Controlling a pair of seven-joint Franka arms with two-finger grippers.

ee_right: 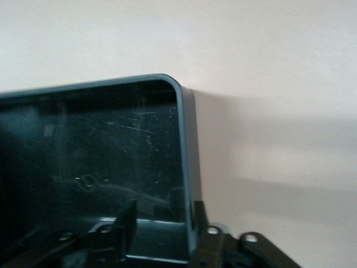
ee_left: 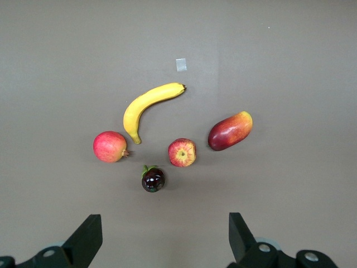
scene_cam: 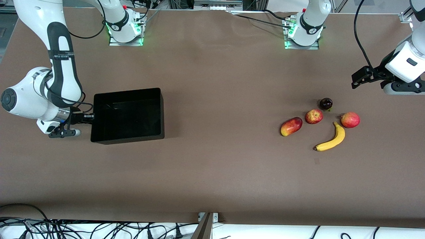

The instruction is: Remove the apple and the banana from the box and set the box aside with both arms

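Observation:
The black box (scene_cam: pixel 129 137) stands toward the right arm's end of the table. My right gripper (scene_cam: pixel 87 117) is open at its end wall, one finger inside and one outside the wall. The right wrist view shows the box rim (ee_right: pixel 187 139) between the right gripper's (ee_right: pixel 163 220) fingers. The yellow banana (scene_cam: pixel 333 139) and the small apple (scene_cam: pixel 313 116) lie toward the left arm's end. My left gripper (scene_cam: pixel 358 79) is open and empty, up over bare table beside the fruits. Its wrist view shows the left gripper (ee_left: pixel 164 240), the banana (ee_left: pixel 146 106) and the apple (ee_left: pixel 182 152).
An oblong red-yellow mango (scene_cam: pixel 291 126), a dark purple fruit (scene_cam: pixel 326 103) and a round red fruit (scene_cam: pixel 350 119) lie around the apple and banana. They also show in the left wrist view: mango (ee_left: pixel 230 130), purple fruit (ee_left: pixel 152 179), red fruit (ee_left: pixel 110 146). Cables hang along the near table edge.

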